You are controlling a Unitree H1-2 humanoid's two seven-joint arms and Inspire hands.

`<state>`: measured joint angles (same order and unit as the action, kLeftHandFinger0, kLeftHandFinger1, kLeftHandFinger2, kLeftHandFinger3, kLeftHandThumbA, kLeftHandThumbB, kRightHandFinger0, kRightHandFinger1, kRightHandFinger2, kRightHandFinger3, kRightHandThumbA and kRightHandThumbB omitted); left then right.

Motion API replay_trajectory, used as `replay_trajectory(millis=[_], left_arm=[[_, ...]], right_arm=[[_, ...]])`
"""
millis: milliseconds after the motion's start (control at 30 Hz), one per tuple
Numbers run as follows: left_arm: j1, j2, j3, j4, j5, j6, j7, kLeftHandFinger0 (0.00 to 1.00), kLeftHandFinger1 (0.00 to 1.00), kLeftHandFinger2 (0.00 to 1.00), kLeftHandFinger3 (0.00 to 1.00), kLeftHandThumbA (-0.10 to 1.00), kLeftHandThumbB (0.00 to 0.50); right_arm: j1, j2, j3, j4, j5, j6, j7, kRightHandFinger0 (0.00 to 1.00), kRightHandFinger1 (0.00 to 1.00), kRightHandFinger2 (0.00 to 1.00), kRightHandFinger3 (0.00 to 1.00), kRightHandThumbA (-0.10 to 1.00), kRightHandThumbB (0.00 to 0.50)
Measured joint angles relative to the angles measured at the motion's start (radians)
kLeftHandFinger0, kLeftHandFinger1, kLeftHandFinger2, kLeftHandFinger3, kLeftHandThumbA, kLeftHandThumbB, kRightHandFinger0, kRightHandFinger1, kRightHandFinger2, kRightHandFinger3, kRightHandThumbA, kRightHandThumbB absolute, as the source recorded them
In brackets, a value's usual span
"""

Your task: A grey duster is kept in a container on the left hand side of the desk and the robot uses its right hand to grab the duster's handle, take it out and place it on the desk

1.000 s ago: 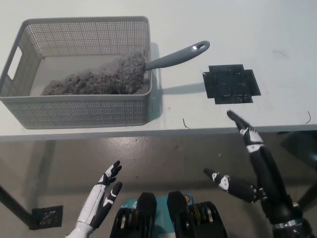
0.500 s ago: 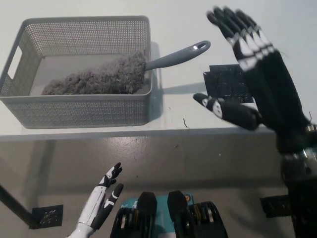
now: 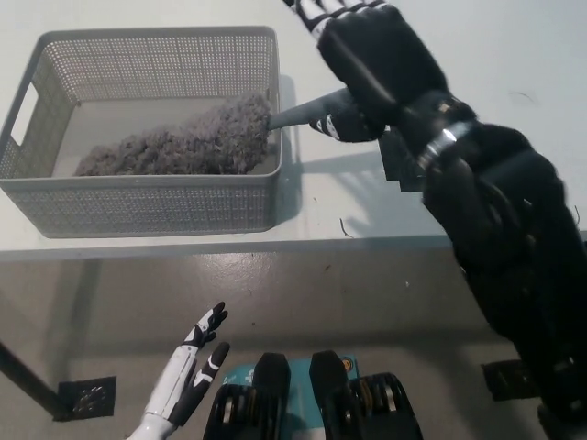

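— Right hand [image 3: 371, 60]: where do we have it?
— Upper middle, fingers spread, gripping nothing, over the handle [image 3: 292, 115] of the grey duster [image 3: 183, 145].
— The duster?
— We see it in the container [image 3: 138, 206], upper left. Left hand [image 3: 188, 371] hangs empty, lower left.

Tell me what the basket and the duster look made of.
Basket: likely moulded plastic, matt grey, judging by its uniform perforated walls. Duster head: shaggy grey fibres, probably synthetic chenille or microfibre. Handle: smooth grey, apparently plastic.

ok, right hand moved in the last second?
Yes. Right hand went from the desk edge forward and left, now over the duster handle by the basket.
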<state>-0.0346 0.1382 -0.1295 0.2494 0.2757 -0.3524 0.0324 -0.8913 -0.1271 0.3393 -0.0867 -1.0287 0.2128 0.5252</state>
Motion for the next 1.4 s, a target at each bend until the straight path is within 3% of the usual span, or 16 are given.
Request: replay_trajectory(millis=[333, 500, 967, 1067, 1100, 1167, 1233, 1267, 1300, 1333, 1367, 1400], left_arm=[[-0.002, 0.011, -0.011, -0.016, 0.019, -0.023, -0.001, 1.0, 1.0, 1.0, 1.0, 1.0, 0.106], [0.001, 0.015, -0.014, -0.017, 0.024, -0.024, -0.002, 1.0, 1.0, 1.0, 1.0, 1.0, 0.106], [0.005, 0.024, -0.026, -0.017, 0.027, -0.024, -0.008, 1.0, 1.0, 1.0, 1.0, 1.0, 0.126], [0.007, 0.025, -0.028, -0.017, 0.026, -0.024, -0.014, 1.0, 1.0, 1.0, 1.0, 1.0, 0.12], [0.009, 0.025, -0.028, -0.017, 0.026, -0.024, -0.016, 1.0, 1.0, 1.0, 1.0, 1.0, 0.11], [0.01, 0.025, -0.029, -0.015, 0.026, -0.024, -0.018, 1.0, 1.0, 1.0, 1.0, 1.0, 0.107], [0.011, 0.025, -0.03, -0.015, 0.027, -0.024, -0.019, 1.0, 1.0, 1.0, 1.0, 1.0, 0.103], [0.01, 0.025, -0.03, -0.015, 0.027, -0.024, -0.019, 1.0, 1.0, 1.0, 1.0, 1.0, 0.103], [0.01, 0.024, -0.03, -0.015, 0.027, -0.024, -0.019, 1.0, 1.0, 1.0, 1.0, 1.0, 0.103], [0.01, 0.024, -0.03, -0.015, 0.027, -0.024, -0.019, 1.0, 1.0, 1.0, 1.0, 1.0, 0.104], [0.01, 0.024, -0.03, -0.015, 0.027, -0.024, -0.019, 1.0, 1.0, 1.0, 1.0, 1.0, 0.112], [0.01, 0.024, -0.03, -0.015, 0.027, -0.024, -0.019, 1.0, 1.0, 1.0, 1.0, 1.0, 0.117]], right_arm=[[-0.072, 0.03, 0.06, 0.24, -0.102, 0.123, 0.039, 1.0, 1.0, 1.0, 1.0, 1.0, 0.5], [-0.077, 0.049, 0.073, 0.326, -0.105, 0.157, 0.039, 1.0, 1.0, 1.0, 1.0, 0.96, 0.5], [-0.174, 0.127, 0.095, 0.566, -0.093, 0.207, -0.001, 1.0, 1.0, 1.0, 1.0, 1.0, 0.5], [-0.189, 0.15, 0.105, 0.64, -0.091, 0.199, -0.047, 1.0, 1.0, 1.0, 1.0, 0.94, 0.5], [-0.192, 0.158, 0.106, 0.663, -0.09, 0.195, -0.064, 1.0, 1.0, 1.0, 1.0, 0.84, 0.5], [-0.195, 0.174, 0.107, 0.729, -0.086, 0.189, -0.103, 1.0, 1.0, 1.0, 1.0, 0.8, 0.5], [-0.206, 0.185, 0.11, 0.81, -0.085, 0.186, -0.143, 1.0, 1.0, 1.0, 1.0, 0.62, 0.5], [-0.212, 0.187, 0.111, 0.828, -0.085, 0.185, -0.15, 0.82, 0.75, 0.85, 1.0, 0.49, 0.49], [-0.227, 0.193, 0.113, 0.894, -0.083, 0.184, -0.173, 0.39, 0.35, 0.48, 0.95, 0.23, 0.318], [-0.237, 0.196, 0.113, 0.933, -0.081, 0.183, -0.19, 0.2, 0.23, 0.41, 0.88, 0.14, 0.345], [-0.243, 0.199, 0.113, 0.961, -0.08, 0.181, -0.204, 0.04, 0.05, 0.18, 0.74, 0.0, 0.327], [-0.251, 0.202, 0.113, 0.998, -0.078, 0.176, -0.234, 0.0, 0.0, 0.08, 0.59, -0.1, 0.315]])
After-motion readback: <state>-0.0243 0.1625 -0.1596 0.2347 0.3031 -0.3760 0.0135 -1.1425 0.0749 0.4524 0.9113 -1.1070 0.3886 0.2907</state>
